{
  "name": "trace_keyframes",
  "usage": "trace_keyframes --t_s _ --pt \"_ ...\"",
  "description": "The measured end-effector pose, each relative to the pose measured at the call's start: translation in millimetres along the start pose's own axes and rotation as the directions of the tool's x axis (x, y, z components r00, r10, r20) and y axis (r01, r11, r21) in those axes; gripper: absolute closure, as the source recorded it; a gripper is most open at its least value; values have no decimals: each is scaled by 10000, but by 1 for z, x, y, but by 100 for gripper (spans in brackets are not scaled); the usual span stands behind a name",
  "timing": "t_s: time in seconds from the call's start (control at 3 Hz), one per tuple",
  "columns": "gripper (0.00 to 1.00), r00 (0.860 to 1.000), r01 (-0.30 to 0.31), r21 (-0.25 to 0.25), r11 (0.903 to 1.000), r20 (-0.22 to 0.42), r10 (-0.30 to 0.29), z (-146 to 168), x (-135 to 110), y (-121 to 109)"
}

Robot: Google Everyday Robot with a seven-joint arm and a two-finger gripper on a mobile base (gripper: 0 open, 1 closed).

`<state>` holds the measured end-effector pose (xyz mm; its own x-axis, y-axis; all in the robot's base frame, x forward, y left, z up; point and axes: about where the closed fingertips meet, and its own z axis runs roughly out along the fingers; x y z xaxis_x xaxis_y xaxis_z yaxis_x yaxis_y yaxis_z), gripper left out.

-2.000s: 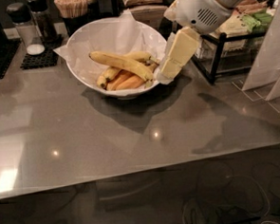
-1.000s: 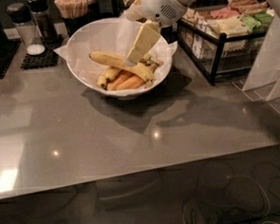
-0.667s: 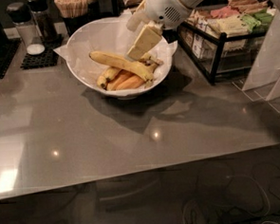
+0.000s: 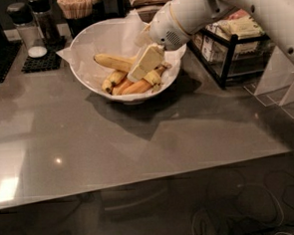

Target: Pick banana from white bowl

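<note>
The white bowl (image 4: 90, 43) stands at the back of the grey table, lined with crumpled white paper. The banana (image 4: 111, 62), long and plain yellow, lies across the top of the fruit pile in it. Shorter yellow bananas (image 4: 113, 80) and orange-tinted ones (image 4: 137, 86) lie under it. My gripper (image 4: 140, 69) reaches down from the upper right into the bowl. Its cream-coloured fingers (image 4: 146, 61) sit over the right half of the banana and hide that part.
A black wire rack (image 4: 232, 47) with packets stands right of the bowl. A black mat (image 4: 43, 61) with shakers and a cup of wooden sticks (image 4: 75, 5) stand behind at the left. The grey tabletop (image 4: 114, 146) stretches in front to its near edge.
The gripper moved left from beside the bowl's right rim to over the fruit, then lowered onto the long banana. The bananas have not visibly shifted.
</note>
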<state>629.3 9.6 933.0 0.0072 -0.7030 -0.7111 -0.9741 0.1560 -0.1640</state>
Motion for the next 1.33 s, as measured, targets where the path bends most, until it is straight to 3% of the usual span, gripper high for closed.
trace_keyframes --t_s 1.0,1.33 --pt "25 9968 -798 -467 9957 -43 797 43 27 -16" --pt "35 9951 -992 -550 9935 -70 990 48 32 -16"
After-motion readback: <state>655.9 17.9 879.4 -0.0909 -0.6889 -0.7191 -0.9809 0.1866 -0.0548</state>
